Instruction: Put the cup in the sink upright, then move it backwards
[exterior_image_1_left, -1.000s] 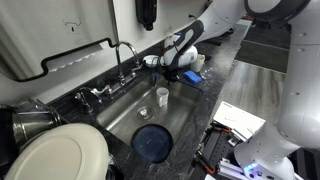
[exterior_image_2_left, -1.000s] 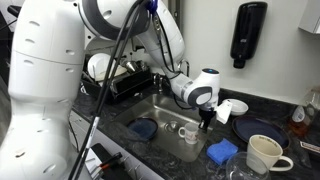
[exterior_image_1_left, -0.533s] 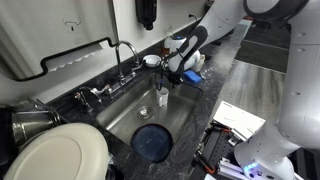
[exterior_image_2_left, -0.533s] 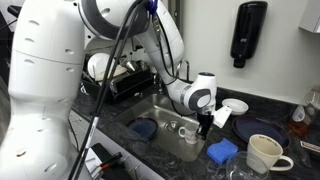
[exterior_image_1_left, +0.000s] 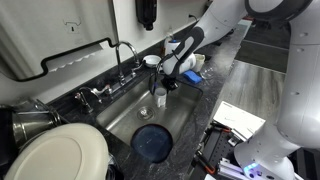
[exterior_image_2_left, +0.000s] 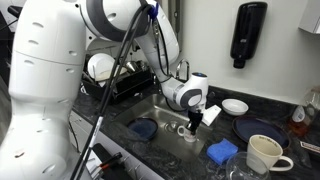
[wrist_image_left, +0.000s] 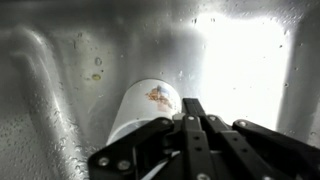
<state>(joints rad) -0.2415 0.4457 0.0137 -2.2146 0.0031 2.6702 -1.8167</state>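
Since the earlier frame the gripper (exterior_image_1_left: 161, 90) has come down a little onto the cup (wrist_image_left: 148, 108). The cup sits in the steel sink (exterior_image_1_left: 118, 118), right of the faucet (exterior_image_1_left: 124, 52), and dark countertop (exterior_image_1_left: 215, 85) lies farther right. The arm slants down leftward. Its fingers look close together, but whether they pinch the cup cannot be told.

gripper (exterior_image_1_left: 160, 89): moved slightly down in mid-frame, arriving at the white cup (exterior_image_1_left: 161, 100).
white cup: became partly hidden behind the gripper.
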